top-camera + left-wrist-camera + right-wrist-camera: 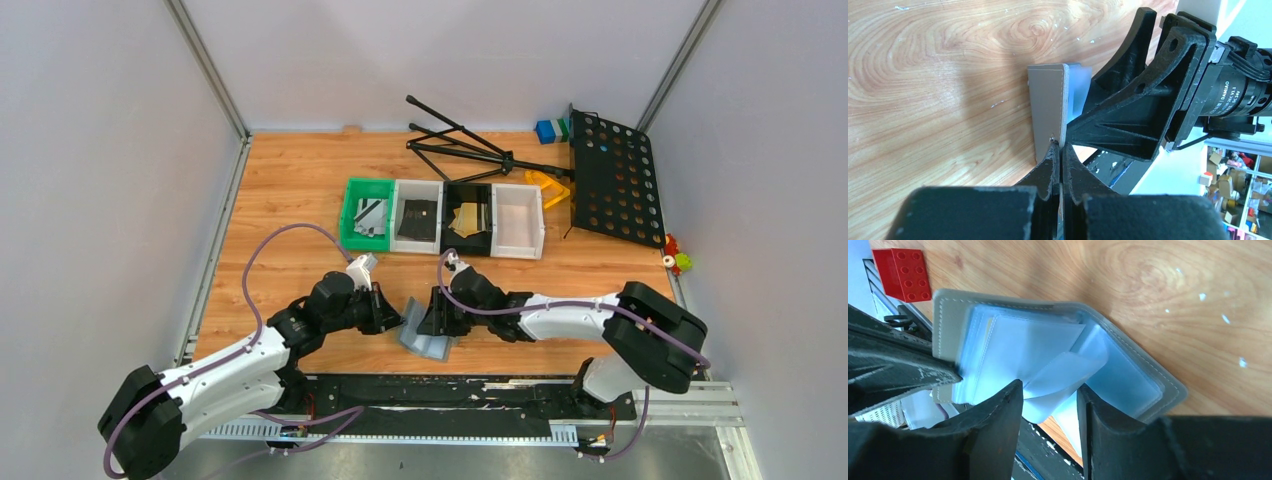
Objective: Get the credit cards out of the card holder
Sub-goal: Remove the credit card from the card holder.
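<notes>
Wood-grain tabletop (290, 180) inside pale walls (100, 150), from above. Near front edge: card holder (425, 338), grey, propped half open between left gripper (393, 315) and right gripper (432, 318). Farther back, row of trays (350, 205) with credit cards (470, 218) lying inside. Black perforated stand (612, 180) off to the right.

Left wrist: fingertips (1050, 160) pressed together on edge of grey cover (1048, 110), cover standing up off the wood. Stiff matte board, rounded corner.

Right wrist: fingers (998, 420) part-way apart, straddling one loose clear sleeve (1058, 372); no firm pinch visible. Sleeves thin, glossy, floppy, fanned out from the spine; stitched rim on cover. Faint yellowish tint behind one sleeve, possibly a card; cannot tell. Beyond, red studded block (900, 275), apart from holder.

Handling, as judged: holder light, prone to sliding or folding shut unless pinned by its cover. Cards likely rigid, slick, snug in pockets; best taken by exposed edge at sleeve mouth, drawn straight out.
</notes>
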Motion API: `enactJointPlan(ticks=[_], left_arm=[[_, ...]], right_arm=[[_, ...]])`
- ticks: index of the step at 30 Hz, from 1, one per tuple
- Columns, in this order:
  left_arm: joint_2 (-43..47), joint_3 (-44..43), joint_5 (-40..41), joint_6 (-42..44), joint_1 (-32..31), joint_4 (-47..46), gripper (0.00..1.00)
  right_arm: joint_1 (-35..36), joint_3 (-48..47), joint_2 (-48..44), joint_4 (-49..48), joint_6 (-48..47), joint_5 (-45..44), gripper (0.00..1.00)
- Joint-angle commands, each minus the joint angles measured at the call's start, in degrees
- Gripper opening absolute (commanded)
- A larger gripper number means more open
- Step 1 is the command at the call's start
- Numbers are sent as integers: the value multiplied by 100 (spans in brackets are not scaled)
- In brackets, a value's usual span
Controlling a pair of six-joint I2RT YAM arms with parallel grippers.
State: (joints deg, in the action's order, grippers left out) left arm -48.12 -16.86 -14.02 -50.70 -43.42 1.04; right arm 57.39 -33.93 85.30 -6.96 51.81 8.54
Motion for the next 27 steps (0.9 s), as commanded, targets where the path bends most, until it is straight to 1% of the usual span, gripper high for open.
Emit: enactJointPlan(ticks=[1, 3, 4, 5, 8, 9, 11, 15, 19, 22, 27], left_arm=[[102, -95, 7, -52, -26, -203, 0], [89, -85, 37, -31, -26, -184, 0], [82, -83, 46, -24, -26, -175, 0], [71, -74, 53, -23, -26, -174, 0], [49, -67, 66, -15, -26, -174, 0], [48, -65, 66, -11, -26, -174, 0], [53, -69, 66, -6, -27, -166, 0], [57, -58, 74, 7, -26, -133, 0], [57, -50, 76, 7, -26, -130, 0], [58, -46, 84, 6, -26, -139, 0], [41, -50, 61, 16, -26, -152, 0]], right_arm=[[5, 288, -416, -211, 69, -189, 43], [-6, 380, -519, -273, 88, -180, 42], [-14, 411, -559, -285, 102, -165, 38], [-29, 440, -584, -280, 104, -158, 36], [-96, 438, -604, -85, 114, -120, 34], [-122, 420, -602, 16, 96, -117, 34], [-147, 473, -662, 75, 92, -116, 39], [-173, 861, -1040, -198, 240, -120, 45], [-213, 1114, -1591, -326, 338, -204, 46], [-228, 1111, -1917, -67, 292, -361, 44], [-228, 939, -2259, 256, 84, -489, 44]])
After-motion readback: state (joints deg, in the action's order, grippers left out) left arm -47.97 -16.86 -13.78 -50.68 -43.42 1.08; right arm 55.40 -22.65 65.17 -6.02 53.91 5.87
